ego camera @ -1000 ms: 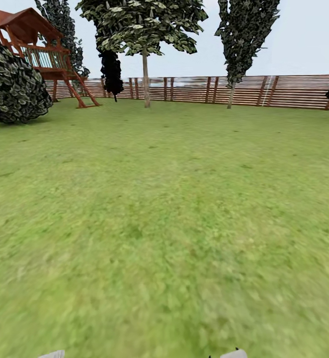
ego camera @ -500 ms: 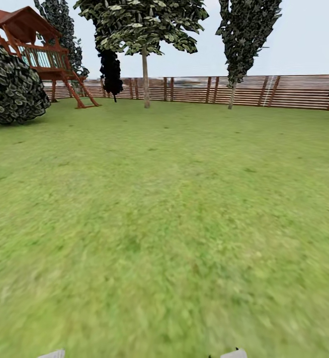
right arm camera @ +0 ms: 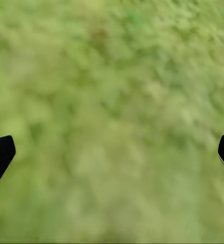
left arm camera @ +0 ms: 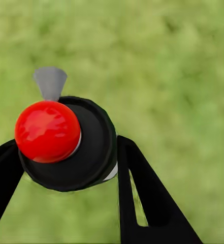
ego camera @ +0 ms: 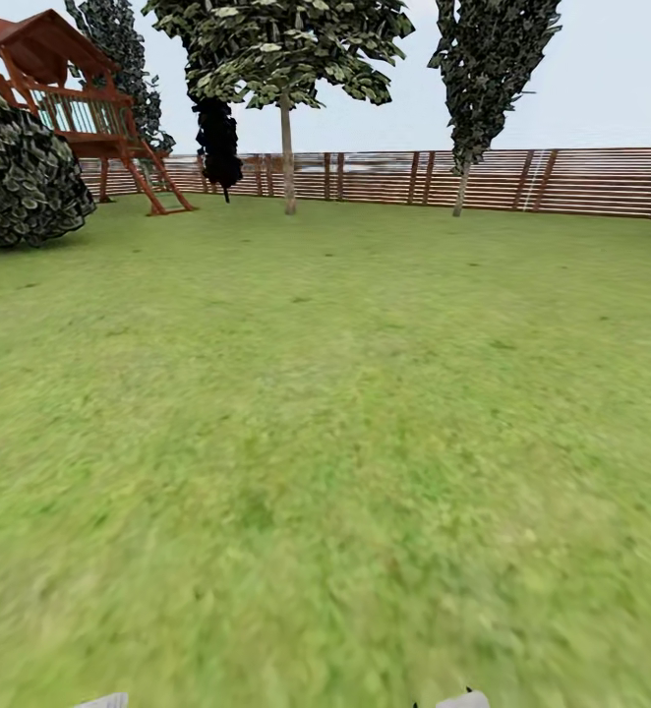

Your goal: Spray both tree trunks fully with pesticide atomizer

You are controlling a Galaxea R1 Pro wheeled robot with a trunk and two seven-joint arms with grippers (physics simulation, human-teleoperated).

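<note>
The pesticide atomizer (left arm camera: 66,145), a dark round bottle with a red top and a grey nozzle, sits between the black fingers of my left gripper (left arm camera: 66,152), which is shut on it above grass. My right gripper (right arm camera: 112,152) is open over the lawn, with only its two black fingertips (right arm camera: 0,155) at the picture's edges. In the head view, a tree (ego camera: 286,49) with a pale bare trunk (ego camera: 288,162) stands far ahead by the fence. A second pale trunk (ego camera: 459,192) rises to its right under a narrower crown. The garden lawn (ego camera: 345,413) lies between me and them.
A brown slat fence (ego camera: 562,182) closes the far side. At the far left are a red wooden playset (ego camera: 80,108) and a big round bush (ego camera: 21,172). Dark narrow trees (ego camera: 217,138) stand by the fence. Grey arm parts (ego camera: 104,700) peek in at the head view's lower edge.
The head view has crept forward: the bush and playset slide slightly left and the lawn flows toward me. The atomizer stays held.
</note>
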